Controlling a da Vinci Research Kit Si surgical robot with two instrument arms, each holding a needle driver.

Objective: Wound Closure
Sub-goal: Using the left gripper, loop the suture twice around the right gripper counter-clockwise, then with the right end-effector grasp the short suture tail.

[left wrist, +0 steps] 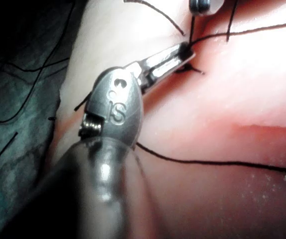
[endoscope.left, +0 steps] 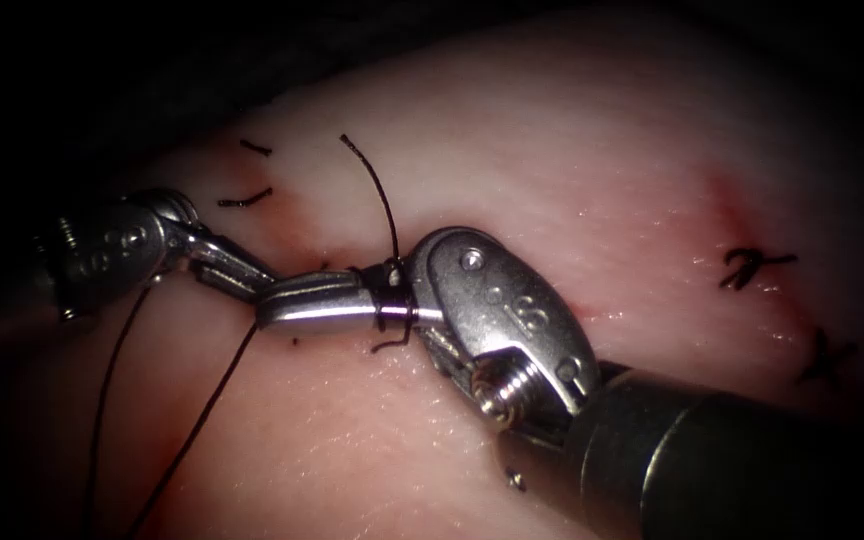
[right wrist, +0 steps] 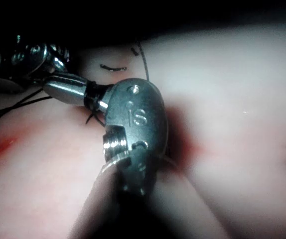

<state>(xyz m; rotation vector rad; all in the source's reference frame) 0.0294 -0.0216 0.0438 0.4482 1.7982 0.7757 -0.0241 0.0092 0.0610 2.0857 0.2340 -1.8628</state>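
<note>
My left tool [endoscope.left: 384,300] reaches in from the left over the tissue [endoscope.left: 572,170], its jaws together and black thread [endoscope.left: 393,298] wound around my right tool's jaws near their base. From there a short thread tail [endoscope.left: 380,195] curves upward to a free end. Two long strands [endoscope.left: 192,430] hang down to the lower left. My right tool [endoscope.left: 422,312] comes from the lower right, its closed jaws pointing left and their tips meeting the left tips. The left wrist view shows the left jaws [left wrist: 185,51] closed at the thread. The right wrist view shows the right tool's wrapped jaws meeting the left tips.
Two tied stitches [endoscope.left: 752,265] [endoscope.left: 822,355] lie on the tissue at the right, near a patch of red fluid [endoscope.left: 737,205]. Short cut thread ends [endoscope.left: 244,200] [endoscope.left: 255,148] lie above the left tool. A thread strand [left wrist: 208,160] crosses the tissue in the left wrist view.
</note>
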